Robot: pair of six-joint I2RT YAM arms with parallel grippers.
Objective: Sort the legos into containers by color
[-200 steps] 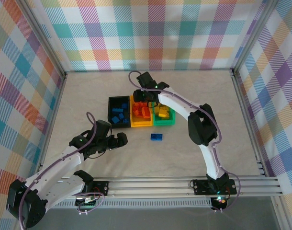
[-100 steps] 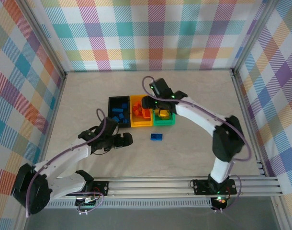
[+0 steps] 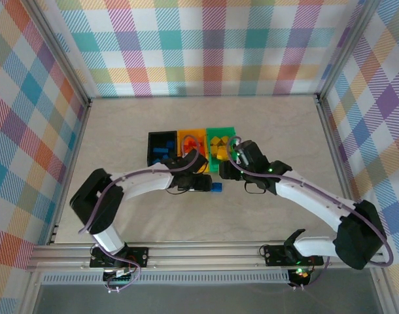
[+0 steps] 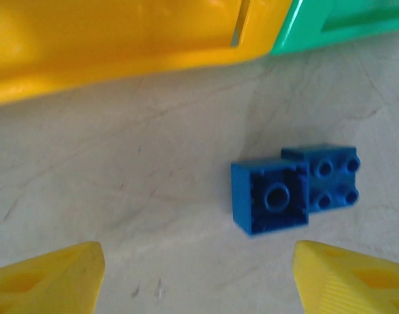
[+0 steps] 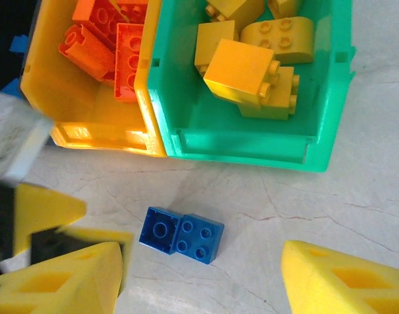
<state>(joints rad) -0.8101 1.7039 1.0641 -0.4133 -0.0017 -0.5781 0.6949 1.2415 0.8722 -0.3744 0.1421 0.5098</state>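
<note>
Found one blue lego pair loose on the table, just nearside of the seam between yellow-orange bin and green bin, well off every table edge with bare room around. Viewed from left gripper, fingers spread wide and empty: sits ahead and right of centre, long axis along the finger-to-finger line, so likely needs a rightward shift or wrist turn. Noted right gripper likewise wide apart, empty, hovering close; judged left nearer, with black bin on its side.
</note>
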